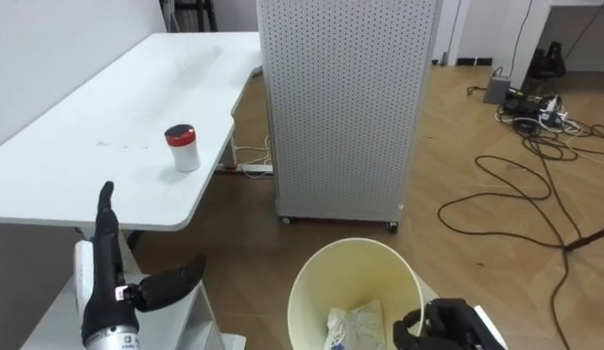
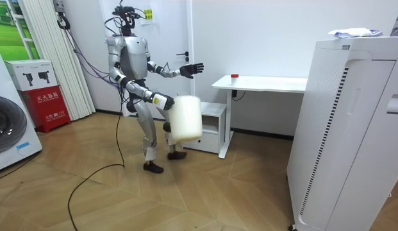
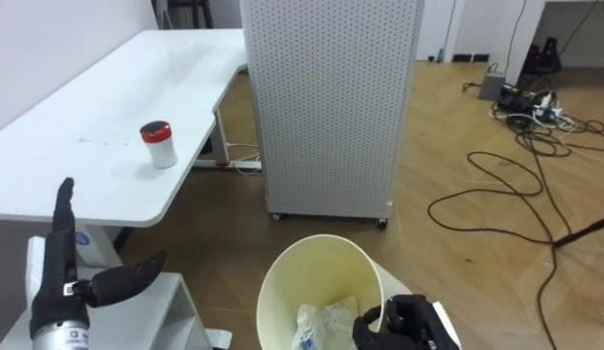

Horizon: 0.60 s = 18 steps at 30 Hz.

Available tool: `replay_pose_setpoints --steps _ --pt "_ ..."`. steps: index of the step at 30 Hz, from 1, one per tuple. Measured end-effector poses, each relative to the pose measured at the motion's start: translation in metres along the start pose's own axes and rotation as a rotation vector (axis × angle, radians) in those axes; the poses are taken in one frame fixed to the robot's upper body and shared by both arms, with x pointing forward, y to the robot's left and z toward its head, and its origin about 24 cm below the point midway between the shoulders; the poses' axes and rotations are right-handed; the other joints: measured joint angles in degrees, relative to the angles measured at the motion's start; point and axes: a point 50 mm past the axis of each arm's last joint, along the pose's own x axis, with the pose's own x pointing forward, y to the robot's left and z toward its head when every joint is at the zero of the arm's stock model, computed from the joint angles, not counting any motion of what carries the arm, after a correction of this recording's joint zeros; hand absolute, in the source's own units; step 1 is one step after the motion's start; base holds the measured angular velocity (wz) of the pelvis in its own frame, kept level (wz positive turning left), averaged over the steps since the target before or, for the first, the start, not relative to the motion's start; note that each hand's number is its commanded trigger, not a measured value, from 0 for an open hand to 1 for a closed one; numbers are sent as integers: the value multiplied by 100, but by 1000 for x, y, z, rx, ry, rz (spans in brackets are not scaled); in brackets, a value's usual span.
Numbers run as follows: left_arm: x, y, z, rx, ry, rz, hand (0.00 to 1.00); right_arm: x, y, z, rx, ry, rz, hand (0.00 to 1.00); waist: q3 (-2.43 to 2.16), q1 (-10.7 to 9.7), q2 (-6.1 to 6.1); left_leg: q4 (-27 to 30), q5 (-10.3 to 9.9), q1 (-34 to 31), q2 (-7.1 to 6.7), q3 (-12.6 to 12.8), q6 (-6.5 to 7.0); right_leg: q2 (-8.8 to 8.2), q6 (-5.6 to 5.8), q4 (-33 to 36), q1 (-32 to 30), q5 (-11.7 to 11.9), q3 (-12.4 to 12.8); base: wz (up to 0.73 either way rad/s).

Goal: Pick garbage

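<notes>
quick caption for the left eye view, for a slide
The right hand grips a bin holding crumpled garbage; open left hand raised before a table with a red-capped jar.

**A:** Where is the robot?
**B:** Left of centre, on the wooden floor, legs apart and knees bent. It faces the white desk (image 2: 269,83) at mid-frame.

**A:** And its hands?
**B:** The left hand (image 2: 190,68) is raised toward the desk, fingers spread. The right hand (image 2: 167,102) is lower and holds a pale bin (image 2: 186,120) at its upper edge. The bin hangs tilted in front of the robot's thighs.

**A:** Anything on the desk?
**B:** A small red-topped container (image 2: 234,76) near its left end. A low white cabinet (image 2: 213,126) stands beneath that end.

**A:** What else?
**B:** A tall white perforated unit (image 2: 343,135) stands at the right, with a pale crumpled thing (image 2: 356,32) on top. A washing machine (image 2: 8,131) is at the left edge, and a red box (image 2: 50,104) stands near it.
</notes>
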Motion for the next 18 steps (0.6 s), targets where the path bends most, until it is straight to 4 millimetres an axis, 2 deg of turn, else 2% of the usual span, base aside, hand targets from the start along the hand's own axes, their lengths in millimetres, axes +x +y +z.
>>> replay_pose_setpoints --steps 1,2,3,4,5,6,7,8,10,11,12,13,14,15,16,17,18 --pt "0 0 0 0 0 -4 0 0 0 -1 -1 4 2 100 -16 -4 -47 -227 370 -16 -46 -68 34 -37 6 208 -16 -177 29 -8" --pt "0 -1 0 0 0 -8 0 0 0 -1 -1 8 3 100 -38 -11 -83 -234 549 -10 -89 -102 62 -64 33 303 -27 -262 41 0" --pt "0 -1 0 1 -2 -13 0 0 0 -2 -2 14 2 100 -71 -29 -133 -184 772 19 -123 -83 164 -111 125 401 -38 -402 37 5" --pt "0 -1 0 1 -1 -15 0 -1 0 -3 0 19 0 100 -76 -44 -163 -85 831 52 -175 -77 261 -167 164 391 32 -470 22 4" --pt "0 -1 0 0 0 -15 0 -1 -1 -3 1 19 -3 100 -73 -39 -159 32 839 55 -176 -63 289 -212 195 369 96 -514 -39 0" --pt "0 -1 0 0 -2 -13 0 -1 0 -4 0 20 -4 100 -70 -37 -141 326 752 48 -180 -54 404 -290 253 305 258 -596 -178 0" --pt "0 -1 1 -2 -2 -14 0 -2 1 -4 2 21 -2 100 -73 -49 -129 598 518 57 -190 16 437 -375 316 216 455 -668 -259 0" --pt "0 -1 1 -4 -3 -16 0 -1 1 -4 1 20 -1 100 -73 -48 -129 715 401 69 -199 50 449 -413 356 209 521 -712 -271 0" --pt "1 -2 3 -11 -9 -26 0 -1 1 -3 0 18 2 100 -81 -46 -117 1137 -73 90 -311 102 515 -606 507 270 789 -926 -325 8" --pt "1 -2 4 -17 -11 -29 0 -1 1 -2 3 15 1 100 -83 -43 -113 1216 -180 96 -354 110 534 -665 566 370 808 -977 -336 9" --pt "1 -3 4 -19 -12 -32 0 -1 1 0 6 8 2 100 -74 -18 -97 1328 -368 155 -410 158 586 -814 651 692 763 -1024 -347 4" --pt "1 -3 4 -19 -13 -35 0 -1 1 0 6 5 4 100 -78 -6 -85 1415 -539 229 -492 199 632 -971 673 1148 659 -1018 -366 0" --pt "2 -3 5 -19 -14 -36 0 0 1 1 6 3 4 100 -79 4 -84 1453 -632 276 -520 265 659 -1060 725 1439 577 -990 -362 7" --pt "2 -3 4 -18 -14 -37 0 0 2 2 6 -3 5 100 -77 7 -77 1527 -809 372 -596 354 715 -1256 918 2013 392 -857 -370 10" --pt "2 -3 4 -19 -14 -39 0 1 3 3 7 -6 8 100 -76 2 -74 1550 -941 486 -682 417 763 -1450 994 2509 240 -650 -385 11" --pt "2 -4 4 -19 -14 -41 0 1 3 3 6 -7 9 100 -75 -3 -50 1553 -999 537 -714 423 787 -1522 999 2704 156 -513 -400 10" --pt "2 -4 5 -20 -14 -50 0 1 3 3 1 -8 10 100 -81 3 10 1533 -1097 622 -764 415 822 -1623 988 2982 39 -195 -432 6"
